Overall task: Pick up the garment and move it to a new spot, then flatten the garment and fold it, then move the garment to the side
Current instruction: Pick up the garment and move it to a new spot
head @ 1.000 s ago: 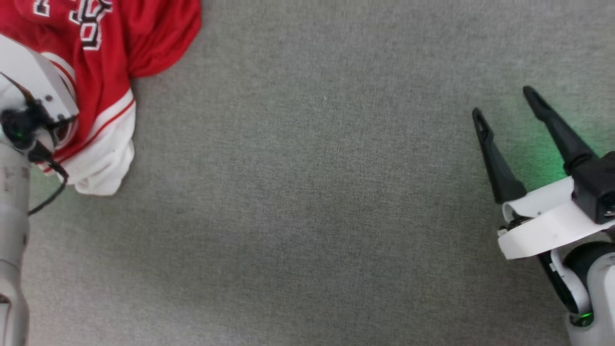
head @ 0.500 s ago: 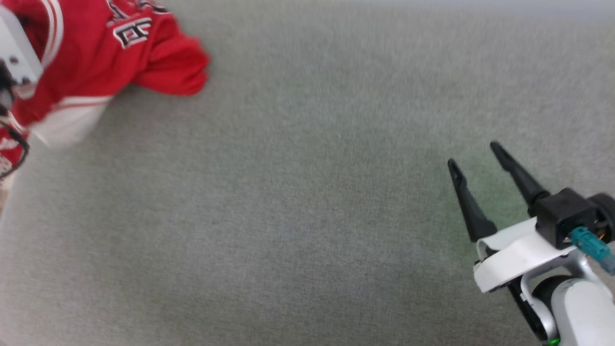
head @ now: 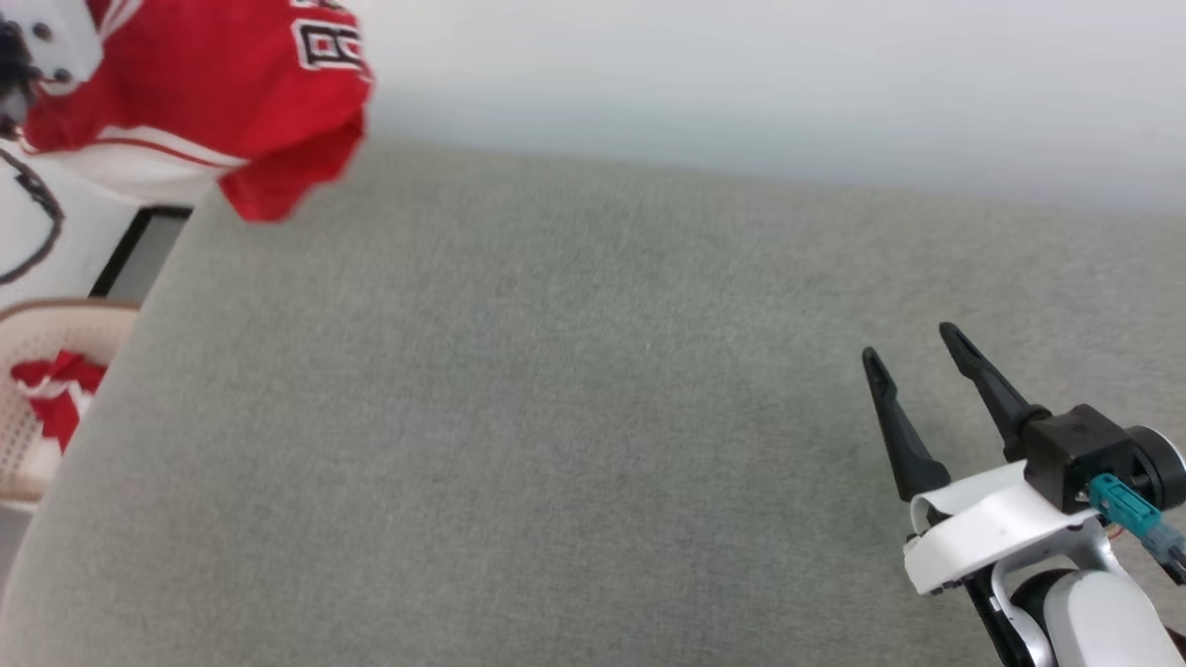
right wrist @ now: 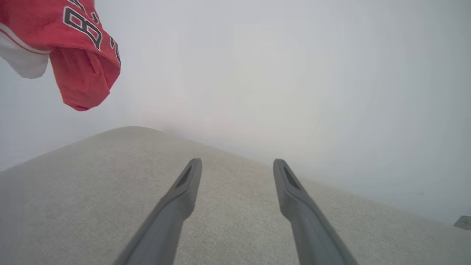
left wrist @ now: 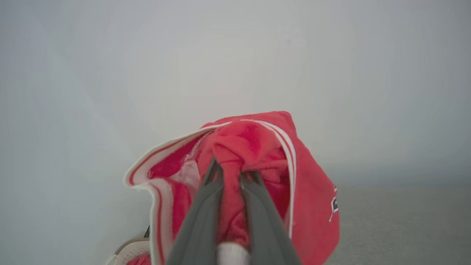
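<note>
L gripper (left wrist: 233,173), jaws pinched nearly closed on a bunched fold of the red BULLS jersey (head: 213,93), hangs it clear above the grey counter (head: 519,417) at 10 o'clock, prob. for carrying to a new spot, while R gripper (head: 910,345) hovers empty, fingers wide apart, at 4 o'clock.

One garment (head: 213,83), two claws (left wrist: 232,173) (head: 906,343), one basket (head: 65,310)

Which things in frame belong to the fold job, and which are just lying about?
Job:
- garment, hanging from the left gripper, which is clamped on it
- right gripper, open, holding nothing

Lying about:
- beige basket
- red-and-white cloth inside it
</note>
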Controlling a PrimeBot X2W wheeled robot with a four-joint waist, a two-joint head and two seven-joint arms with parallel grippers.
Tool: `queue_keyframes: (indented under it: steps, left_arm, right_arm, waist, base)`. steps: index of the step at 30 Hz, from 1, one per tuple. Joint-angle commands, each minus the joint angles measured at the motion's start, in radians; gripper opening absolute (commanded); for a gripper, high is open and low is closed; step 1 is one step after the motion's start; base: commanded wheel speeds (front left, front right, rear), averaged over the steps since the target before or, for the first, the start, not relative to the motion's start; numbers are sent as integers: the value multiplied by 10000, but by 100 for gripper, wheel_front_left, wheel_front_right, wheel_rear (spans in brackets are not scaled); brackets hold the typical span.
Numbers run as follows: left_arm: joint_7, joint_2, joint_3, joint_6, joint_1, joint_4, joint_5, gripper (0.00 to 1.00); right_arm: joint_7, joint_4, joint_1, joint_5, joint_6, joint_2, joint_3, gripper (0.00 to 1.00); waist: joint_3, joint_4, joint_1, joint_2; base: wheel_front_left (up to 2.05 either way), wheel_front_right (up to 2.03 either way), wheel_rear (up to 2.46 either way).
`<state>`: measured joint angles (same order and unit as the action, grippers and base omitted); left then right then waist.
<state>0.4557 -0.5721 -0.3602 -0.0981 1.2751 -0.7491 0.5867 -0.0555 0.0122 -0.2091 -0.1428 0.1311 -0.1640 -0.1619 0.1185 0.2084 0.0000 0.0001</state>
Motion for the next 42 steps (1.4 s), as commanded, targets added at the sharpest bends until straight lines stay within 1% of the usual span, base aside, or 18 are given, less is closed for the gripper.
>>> queue_keyframes:
  steps: [1,2,3,7,9,15,19,21,24,28,32,36,42]
  left_arm:
    - [255,-73,1,115,-304,525,98,0]
    - [457,-48,28,165,-433,910,221,0]
    - [457,-48,28,165,-433,910,221,0]
    - [1297,-123,79,500,-1156,2768,593,0]
    - [1712,-195,73,742,-1522,3758,692,0]
    - [2917,-178,29,1561,-2588,6785,1165,0]
    - [3462,35,-164,1935,-3023,8514,1415,0]
    - [3680,232,-341,2039,-3221,9183,1565,0]
    - [3986,380,-722,2153,-3434,9943,1539,0]
    - [4225,538,-1233,2282,-3800,10508,1377,0]
    - [4278,600,-1765,2186,-4264,10551,1274,0]
    - [4057,577,-2229,1904,-4791,10027,1161,0]
    - [3525,722,-2646,1535,-5409,8565,1165,0]
  right_arm:
    - [-74,54,234,37,-8,27,142,100]
    - [-87,61,231,45,-6,32,226,100]
    - [-87,61,231,45,-6,32,226,100]
    - [-181,133,272,113,-6,61,575,100]
    - [-236,167,280,165,-6,72,777,100]
    - [-315,269,199,303,-6,87,1441,100]
    - [-395,354,162,416,-6,119,1872,100]
    - [-441,411,146,466,-6,156,2109,100]
    - [-546,514,172,518,-6,223,2442,100]
    - [-691,677,205,571,-6,375,2749,100]
    - [-878,965,121,553,-6,492,2861,100]
    - [-1081,1251,5,620,-8,637,2874,100]
    - [-1311,1631,-177,645,-6,785,2744,100]
  waist:
    - [-502,-414,0,-1]
    - [-540,-491,0,-1]
    - [-540,-491,0,-1]
    - [-640,-925,0,-1]
    - [-652,-1172,0,-1]
    - [-511,-2012,0,-1]
    - [-309,-2549,0,-1]
    - [-197,-2781,0,-1]
    - [-8,-3066,0,-1]
    - [285,-3366,0,-1]
    - [589,-3547,0,-1]
    - [844,-3619,0,-1]
    - [1146,-3614,0,-1]
  base:
    - [0,0,0]
    - [0,0,0]
    - [0,0,0]
    - [0,0,0]
    - [0,0,0]
    - [0,0,0]
    - [0,0,0]
    - [0,0,0]
    - [0,0,0]
    - [0,0,0]
    - [0,0,0]
    - [0,0,0]
    - [0,0,0]
